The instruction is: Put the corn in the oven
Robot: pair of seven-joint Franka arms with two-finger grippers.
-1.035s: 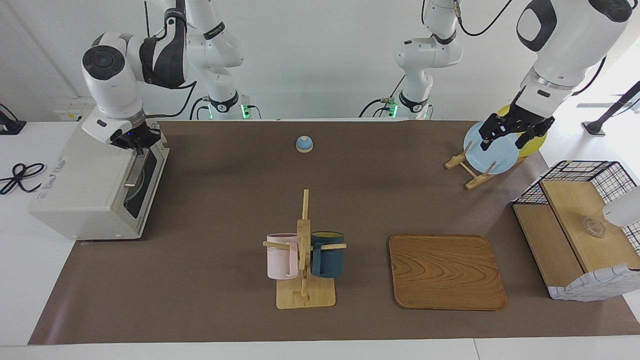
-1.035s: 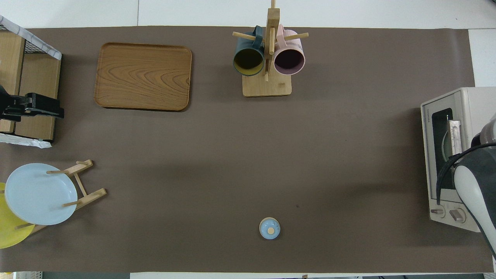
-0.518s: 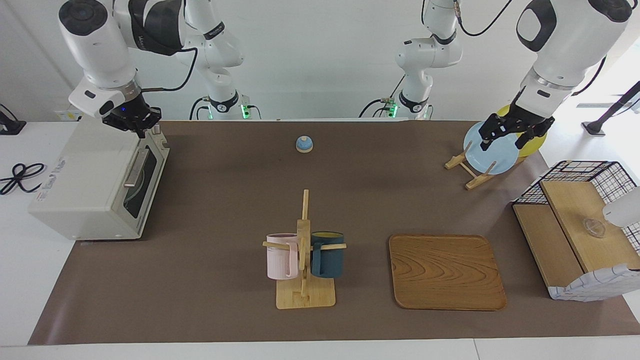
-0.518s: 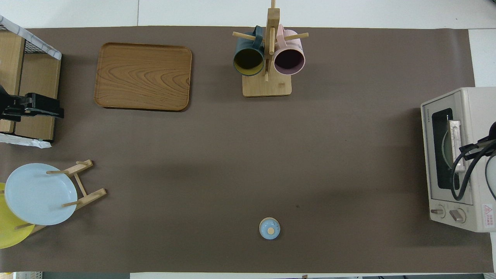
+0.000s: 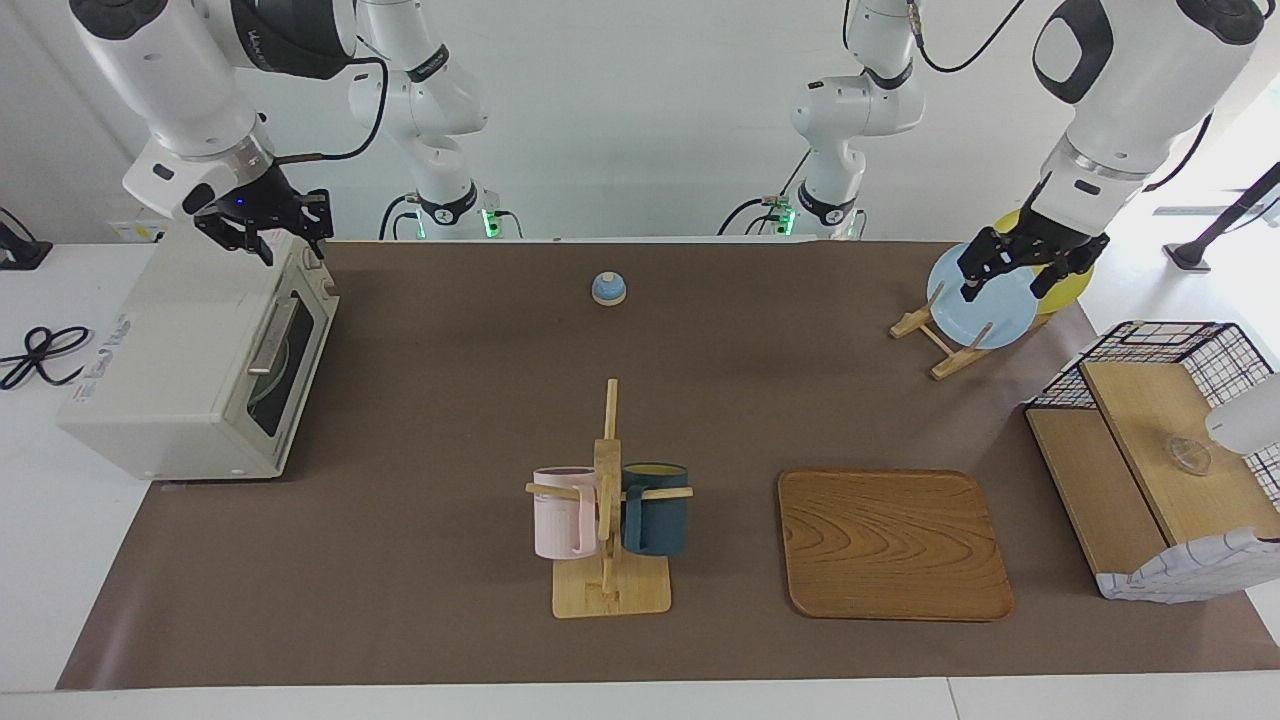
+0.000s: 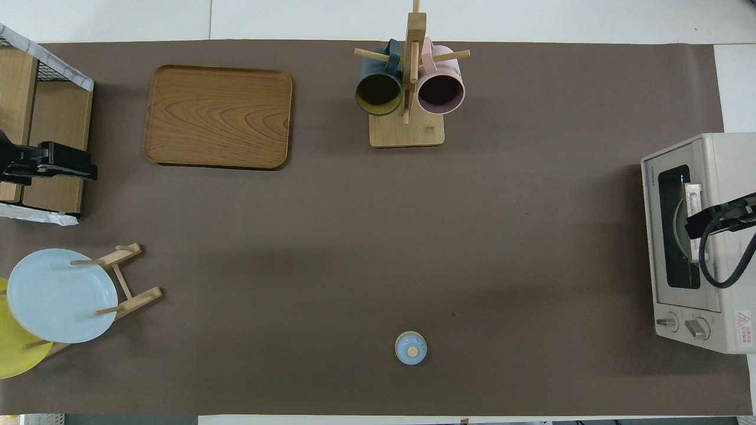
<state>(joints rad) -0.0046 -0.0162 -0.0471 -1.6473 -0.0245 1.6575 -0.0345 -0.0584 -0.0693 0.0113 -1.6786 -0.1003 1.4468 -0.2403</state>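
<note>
The right claw [image 5: 295, 243] hung with fingers spread above the middle of the oven's [image 5: 170, 350] top front edge at the right arm's end of the tabletop, wrist pointing down. The oven door was shut. No corn showed anywhere, so its direction and long axis could not be told. The left claw [image 5: 1003, 283] waited, fingers spread, near the blue plate [image 5: 985, 320].

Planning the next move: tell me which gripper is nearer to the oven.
Right. The right gripper hangs just above the oven, over its top edge above the shut door. The left gripper is at the left arm's end of the table, near the blue plate.
</note>
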